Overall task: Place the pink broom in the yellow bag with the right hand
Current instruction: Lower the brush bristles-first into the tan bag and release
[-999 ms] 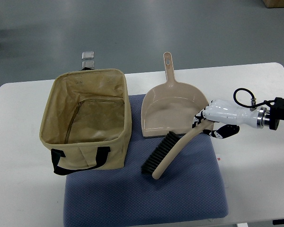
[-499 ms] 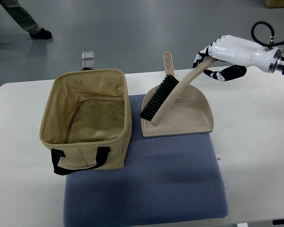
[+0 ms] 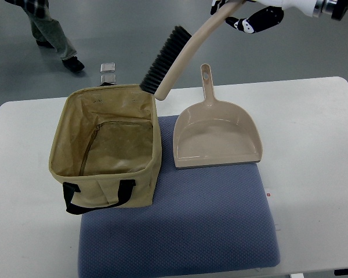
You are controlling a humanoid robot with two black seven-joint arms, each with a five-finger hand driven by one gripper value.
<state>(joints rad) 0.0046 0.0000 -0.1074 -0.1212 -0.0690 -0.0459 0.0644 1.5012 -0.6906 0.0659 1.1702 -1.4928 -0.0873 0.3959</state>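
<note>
Gripping the handle end of the pink broom (image 3: 180, 58), the right hand (image 3: 249, 13) sat at the top edge of the view, its arm coming in from the right; its dark fingers (image 3: 261, 22) curled round the handle, though the frame cut off much of the hand, so how firm the hold was is hard to say; the broom hung in the air, slanting down and leftward, bristles facing up-left, its lower tip over the far right corner of the yellow bag (image 3: 107, 145); holding it by the far end probably let the head lead into the opening; the bag stood open-mouthed on the blue mat (image 3: 180, 226) on the white table (image 3: 313, 150), ready to receive it; the matching dustpan (image 3: 216, 136) lay flat beside the bag, apart from the broom; a person's legs (image 3: 52, 32) showed on the floor beyond; the left arm was out of view.
</note>
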